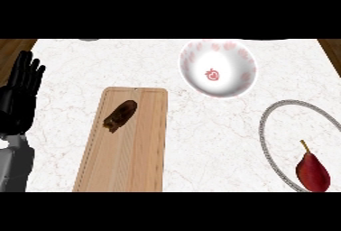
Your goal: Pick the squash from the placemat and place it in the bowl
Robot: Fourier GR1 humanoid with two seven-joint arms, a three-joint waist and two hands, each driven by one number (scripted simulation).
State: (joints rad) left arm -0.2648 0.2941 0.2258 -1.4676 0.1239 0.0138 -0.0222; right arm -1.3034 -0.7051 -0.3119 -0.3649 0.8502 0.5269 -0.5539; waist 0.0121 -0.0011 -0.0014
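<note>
One hand point(20, 90) shows, the left, resting open with fingers straight up well left of the wooden board point(126, 149), where the dark squash point(120, 115) lies untouched, and the strawberry-print bowl point(248, 57) waits up-right of that board, ready for it.

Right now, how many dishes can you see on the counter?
2. A white bowl with red marks sits at the far middle-right. A grey-rimmed plate sits at the right edge, cut off, holding a red pear.

cut off at the edges

my plate point(266, 135) runs off the right edge, the board point(126, 144) off the bottom, and my right hand isn't showing at all.
</note>
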